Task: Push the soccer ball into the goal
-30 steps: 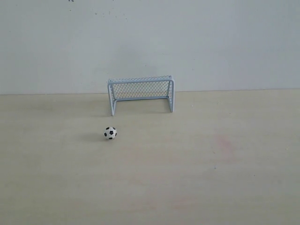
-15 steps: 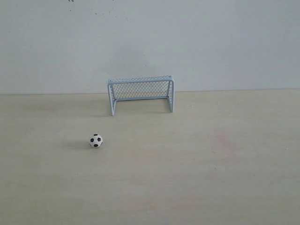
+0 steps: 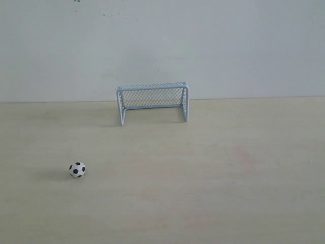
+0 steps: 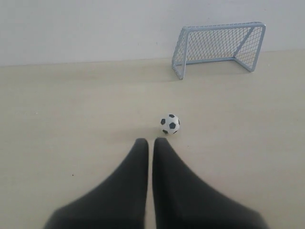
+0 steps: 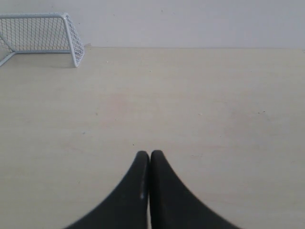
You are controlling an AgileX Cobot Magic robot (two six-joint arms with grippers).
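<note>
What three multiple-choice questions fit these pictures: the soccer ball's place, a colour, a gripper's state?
1. In the exterior view, where is the soccer ball relative to the goal?
A) inside it
B) behind it
C) in front, off to the left

2. What colour is the goal's frame?
A) pale blue-white
B) red
C) black

3. How is the left gripper?
A) wide open
B) shut, empty
C) shut on the ball

Answers:
1. C, it lies nearer the camera and left of the goalmouth.
2. A, the tubes look pale.
3. B, it is closed with the ball just ahead.
</note>
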